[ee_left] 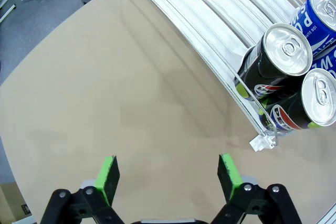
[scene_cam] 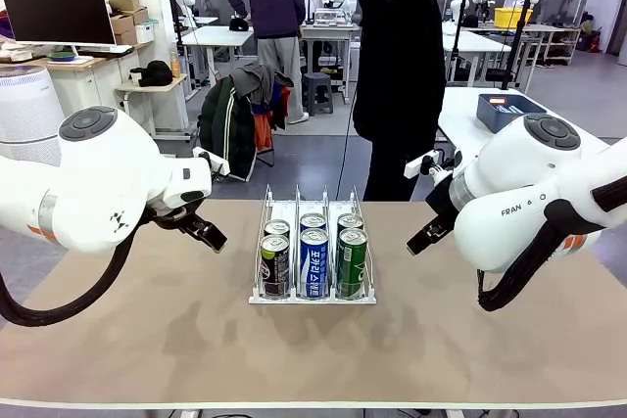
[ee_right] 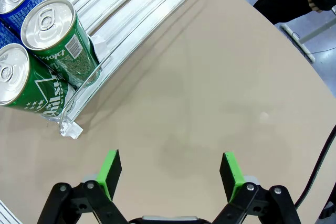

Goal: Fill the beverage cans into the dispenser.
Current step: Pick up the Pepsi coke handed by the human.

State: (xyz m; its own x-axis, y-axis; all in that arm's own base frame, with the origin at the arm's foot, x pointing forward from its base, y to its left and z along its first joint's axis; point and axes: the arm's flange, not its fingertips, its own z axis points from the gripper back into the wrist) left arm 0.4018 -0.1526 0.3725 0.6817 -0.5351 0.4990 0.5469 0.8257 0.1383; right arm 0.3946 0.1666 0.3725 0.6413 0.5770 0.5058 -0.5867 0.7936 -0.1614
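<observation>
Hovering our black green-padded left gripper (ee_left: 167, 174) and right gripper (ee_right: 172, 171) apart, empty, flanking the white wire dispenser (scene_cam: 313, 300) with six slim aluminium cans (scene_cam: 314, 263), we reckon another can must arrive.

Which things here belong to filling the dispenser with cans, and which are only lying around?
For the job: dispenser, black cans, blue cans, green cans.
Lying around: yellow bin, jacket, monitor, cardboard boxes.

Front camera faces across the table (scene_cam: 147, 340); both wrist cameras look down, sharing the dispenser (scene_cam: 313, 299).
</observation>
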